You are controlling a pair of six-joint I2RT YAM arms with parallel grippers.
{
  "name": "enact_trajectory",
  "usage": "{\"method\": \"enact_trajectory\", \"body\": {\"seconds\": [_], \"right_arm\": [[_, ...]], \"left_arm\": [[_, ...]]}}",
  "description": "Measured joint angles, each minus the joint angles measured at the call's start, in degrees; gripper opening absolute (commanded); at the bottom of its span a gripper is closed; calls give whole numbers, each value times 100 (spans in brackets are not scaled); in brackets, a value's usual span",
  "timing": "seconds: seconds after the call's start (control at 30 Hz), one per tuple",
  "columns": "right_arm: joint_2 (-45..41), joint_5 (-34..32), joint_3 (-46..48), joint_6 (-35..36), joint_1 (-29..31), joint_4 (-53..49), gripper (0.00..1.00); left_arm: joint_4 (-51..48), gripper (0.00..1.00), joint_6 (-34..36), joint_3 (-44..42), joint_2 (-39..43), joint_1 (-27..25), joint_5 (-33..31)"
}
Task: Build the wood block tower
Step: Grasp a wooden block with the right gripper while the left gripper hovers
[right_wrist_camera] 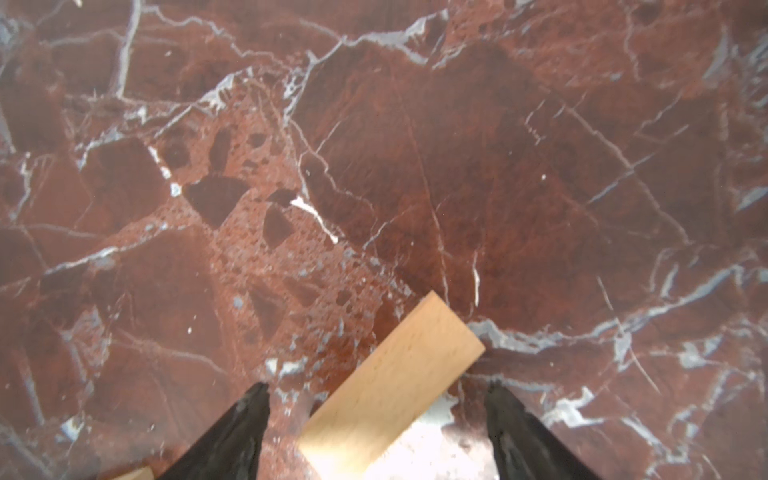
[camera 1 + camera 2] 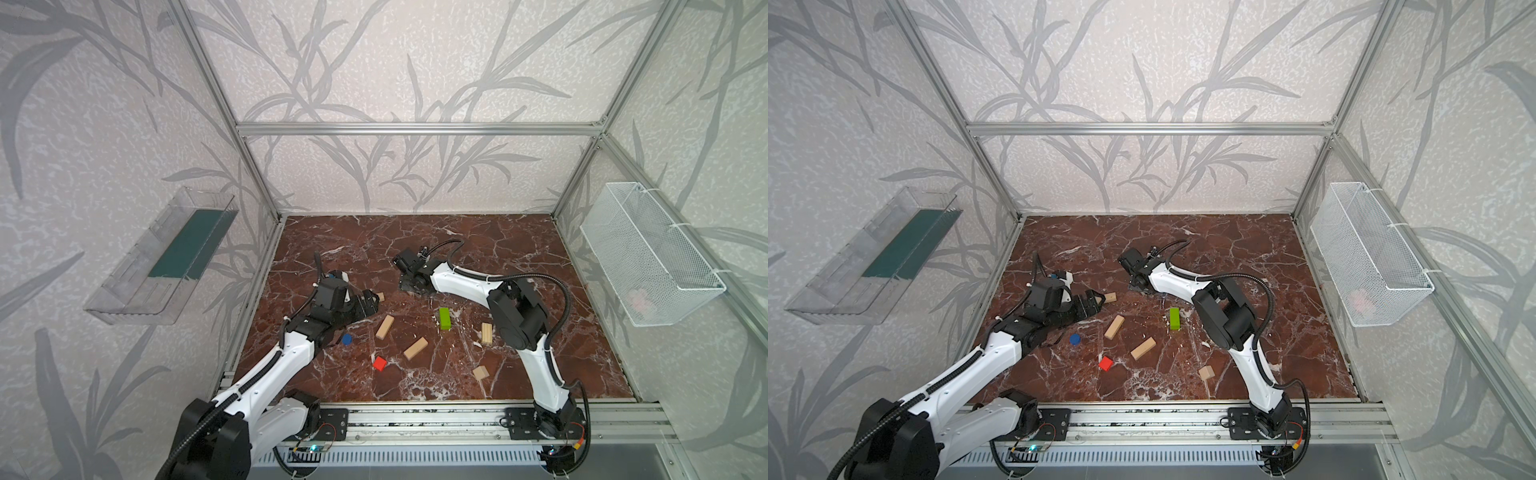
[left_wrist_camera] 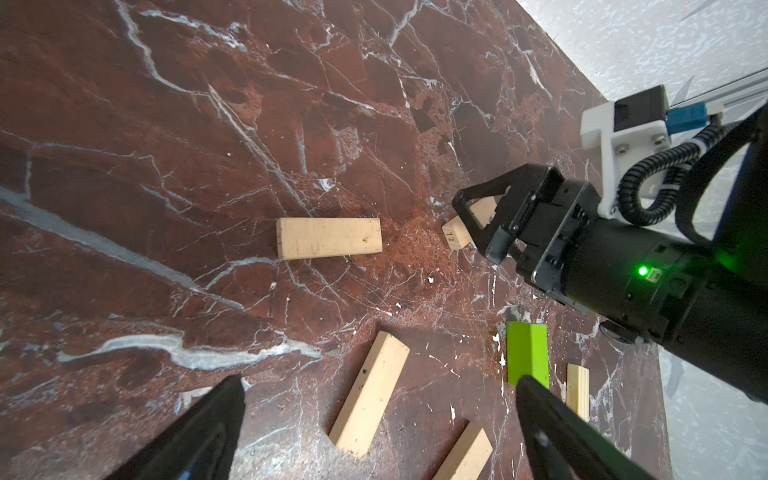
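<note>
Red-veined marble makes up the bench inside the framed cell, and every block on it lies flat and apart from the rest. I judge the tower not yet begun: nothing rests on anything else. In a top view I pick out the lime-green bar, the blue disc, the red block, the wedge piece and three loose pale bars across the middle and front. My right fingers are low over the bench, spread to either side of another pale bar with a gap on both sides, so I see no grip on it. My left fingers stand wide and hold nothing, with a short pale block just beside them. All the stacking is left to do.
</note>
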State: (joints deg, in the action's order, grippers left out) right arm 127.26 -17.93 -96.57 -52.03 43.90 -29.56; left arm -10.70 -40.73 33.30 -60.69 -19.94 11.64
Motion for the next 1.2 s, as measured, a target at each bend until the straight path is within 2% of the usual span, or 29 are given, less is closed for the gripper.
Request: {"method": "enact_trajectory", "body": {"seconds": [0.5,0.87,1.2], "right_arm": [[203,57,-138,317,-83,-37,54],[203,450,-151,1040,-149,-33,31],[94,905,9,1731,-232,57,21]], "left_arm": [[37,99,-31,149,-264,-155,-79],[-118,99,-48,149,-227,-203,-103],[-214,99,-96,149,-76,-225,-103]]}}
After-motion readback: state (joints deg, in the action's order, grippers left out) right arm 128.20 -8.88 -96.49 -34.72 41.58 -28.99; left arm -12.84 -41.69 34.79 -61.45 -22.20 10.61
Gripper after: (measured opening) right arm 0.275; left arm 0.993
